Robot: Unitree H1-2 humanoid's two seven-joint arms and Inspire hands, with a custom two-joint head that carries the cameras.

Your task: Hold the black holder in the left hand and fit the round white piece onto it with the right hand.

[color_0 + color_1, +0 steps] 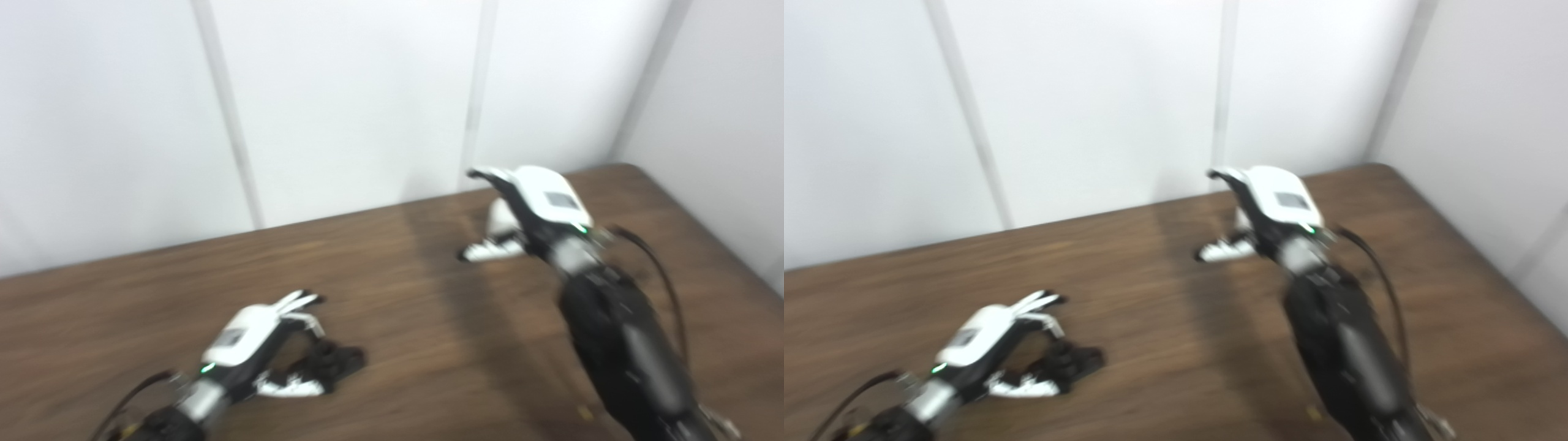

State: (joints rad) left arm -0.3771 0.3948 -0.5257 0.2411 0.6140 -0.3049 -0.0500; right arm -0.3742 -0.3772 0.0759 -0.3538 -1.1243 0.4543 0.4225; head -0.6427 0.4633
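- Blurred in both views, so fine detail lost.
- Brown wood-grain surface, far edge running along white wall panels, far right corner visible at upper right.
- Left hand low over the surface near the near left corner, arm entering from the bottom left edge.
- Fingers spread toward the far edge, thumb stretched out along the surface toward the right, hand partly open.
- Black holder held in that hand, between fingers and thumb.
- Right hand raised above the surface toward the far right corner, black forearm rising from the bottom right edge.
- Back of that hand turned toward the cameras, fingers stretched out toward the left, thumb pointing left.
- A white shape under the palm, perhaps the round white piece, but indistinguishable from the white hand shell; hold and degree of closure impossible to tell.
- Both hands well apart.
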